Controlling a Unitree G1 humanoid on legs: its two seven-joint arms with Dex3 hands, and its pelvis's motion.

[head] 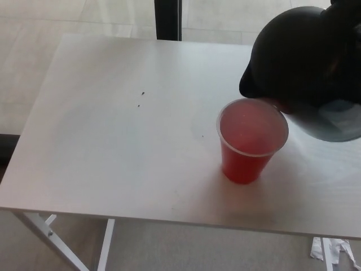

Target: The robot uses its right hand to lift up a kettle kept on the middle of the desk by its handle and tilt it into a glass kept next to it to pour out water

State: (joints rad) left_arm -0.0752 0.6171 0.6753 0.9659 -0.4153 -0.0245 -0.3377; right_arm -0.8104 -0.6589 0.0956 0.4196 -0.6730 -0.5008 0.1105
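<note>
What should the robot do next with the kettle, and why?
Probably set the kettle down on the bare desk beside the cup. Its spout sits off the cup's rim, no stream shows, so pouring looks finished.

Glossy black kettle (299, 53), translucent red plastic cup (251, 148).
</note>
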